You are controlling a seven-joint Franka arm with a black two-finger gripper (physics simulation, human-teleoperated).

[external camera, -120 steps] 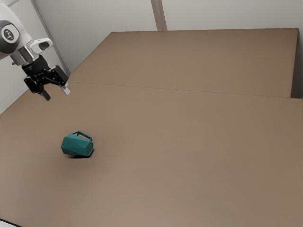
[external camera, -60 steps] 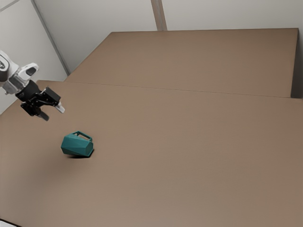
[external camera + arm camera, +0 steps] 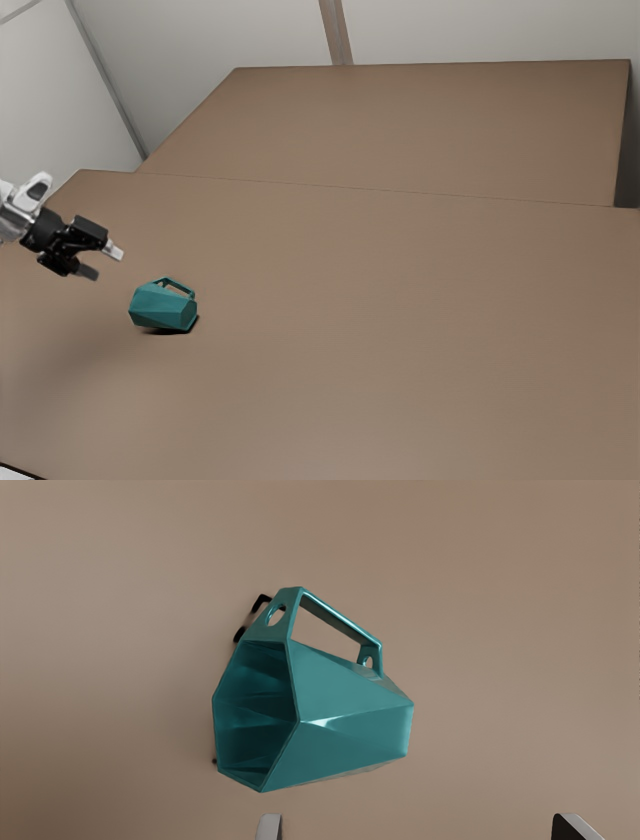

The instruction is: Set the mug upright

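Mug [image 3: 163, 306], teal and faceted, lying on its side on the brown table [image 3: 400, 330] — handle [image 3: 340, 617] raised, mouth open — near the black gripper [image 3: 105, 262], whose fingers stand wide apart.

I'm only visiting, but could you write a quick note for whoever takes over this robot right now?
Gripper: open and empty, above the table, close to the mug but not touching it.
Mug: teal, lying on its side on the table, handle raised, mouth open to one side.
Done: the hand is near the mug; nothing is grasped.
Left: grip the mug, turn it onto its base, let go. Probably best to check the grip before tipping it.
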